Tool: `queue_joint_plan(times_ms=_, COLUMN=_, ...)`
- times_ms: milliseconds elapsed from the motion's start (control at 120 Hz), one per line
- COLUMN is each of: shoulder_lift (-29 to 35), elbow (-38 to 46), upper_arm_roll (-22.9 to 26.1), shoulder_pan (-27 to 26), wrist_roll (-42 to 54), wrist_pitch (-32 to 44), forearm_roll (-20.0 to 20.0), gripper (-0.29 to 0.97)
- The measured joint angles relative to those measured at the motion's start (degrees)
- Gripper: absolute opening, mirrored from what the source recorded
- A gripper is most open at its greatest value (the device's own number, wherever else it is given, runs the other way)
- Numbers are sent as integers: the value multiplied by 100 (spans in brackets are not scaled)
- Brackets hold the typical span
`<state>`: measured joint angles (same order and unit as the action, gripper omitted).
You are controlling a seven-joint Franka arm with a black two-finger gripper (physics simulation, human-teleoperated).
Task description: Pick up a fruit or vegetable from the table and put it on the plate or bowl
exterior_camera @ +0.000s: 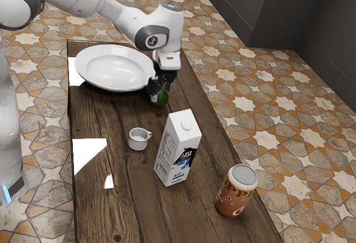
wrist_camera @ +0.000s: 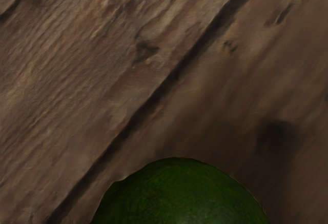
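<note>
Jaws are reaching down around the top of the green fruit (exterior_camera: 161, 99), and I cannot tell whether they are pinching it or standing spread beside it, since the dark gripper (exterior_camera: 159, 87) is covering the fruit's upper part in the exterior view. The fruit is sitting on the wooden table (exterior_camera: 111, 198), just beside the rim of the white plate (exterior_camera: 114, 68), on the plate's side toward the exterior view's right. In the wrist view the fruit (wrist_camera: 179, 193) is lying just under the hand, its dark green rounded skin being cut off by the frame edge, with table (wrist_camera: 102, 80) planks running behind it.

The plate is showing a bare white surface. Nearer the camera, a small white cup (exterior_camera: 138, 138) is standing upright, well apart from the fruit; its inside is too small to make out. Just beside the cup, a milk carton (exterior_camera: 177, 148) is standing upright, its print being too fine to read. Farther toward the exterior view's right, an orange can (exterior_camera: 236, 191) is standing near the table's edge. Bright white patches (exterior_camera: 89, 154) are masking parts of the tabletop
</note>
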<state>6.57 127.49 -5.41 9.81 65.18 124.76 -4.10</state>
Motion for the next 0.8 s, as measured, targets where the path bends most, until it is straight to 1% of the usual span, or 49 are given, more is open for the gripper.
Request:
queue_joint_plan(times_ms=167, shoulder_lift=2, elbow=185, upper_arm_roll=-13, shoulder_pan=24, wrist_roll=26, wrist_pitch=175, forearm_roll=-91, gripper=68)
queue_joint_plan(times_ms=183, shoulder_lift=-1, elbow=189, upper_arm_roll=-15, shoulder_pan=22, wrist_roll=28, wrist_pitch=189, forearm_roll=-109, gripper=66)
queue_joint_plan(times_ms=275, shoulder_lift=-7, elbow=198, upper_arm_roll=-42, shoulder_pan=62, wrist_roll=34, wrist_pitch=295, forearm_roll=-344, gripper=47)
queue_joint_plan(times_ms=317, shoulder_lift=-6, elbow=199, upper_arm_roll=-45, shoulder_pan=76, wrist_roll=33, wrist_pitch=350, forearm_roll=-407, gripper=41)
queue_joint_plan(times_ms=450, shoulder_lift=84, elbow=181, upper_arm_roll=-47, shoulder_pan=19, wrist_roll=17, wrist_pitch=502, forearm_roll=-473, gripper=36)
queue_joint_plan(times_ms=500, shoulder_lift=309, elbow=136, upper_arm_roll=-47, shoulder_pan=-11, wrist_roll=-4, wrist_pitch=541, forearm_roll=-437, gripper=35)
queue_joint_plan(times_ms=542, shoulder_lift=623, elbow=106, upper_arm_roll=-51, shoulder_pan=11, wrist_roll=-39, wrist_pitch=550, forearm_roll=-334, gripper=34)
queue_joint_plan(times_ms=583, shoulder_lift=1022, elbow=102, upper_arm_roll=-54, shoulder_pan=155, wrist_roll=-76, wrist_pitch=519, forearm_roll=-256, gripper=34)
queue_joint_plan(times_ms=625, shoulder_lift=1378, elbow=133, upper_arm_roll=-55, shoulder_pan=484, wrist_roll=-111, wrist_pitch=433, forearm_roll=-203, gripper=35)
queue_joint_plan(times_ms=675, shoulder_lift=1663, elbow=175, upper_arm_roll=-47, shoulder_pan=981, wrist_roll=-147, wrist_pitch=286, forearm_roll=-162, gripper=36)
queue_joint_plan(times_ms=725, shoulder_lift=1922, elbow=317, upper_arm_roll=-43, shoulder_pan=1349, wrist_roll=-177, wrist_pitch=141, forearm_roll=-135, gripper=36)
queue_joint_plan(times_ms=800, shoulder_lift=2298, elbow=730, upper_arm_roll=5, shoulder_pan=1698, wrist_roll=-220, wrist_pitch=-19, forearm_roll=-114, gripper=36)
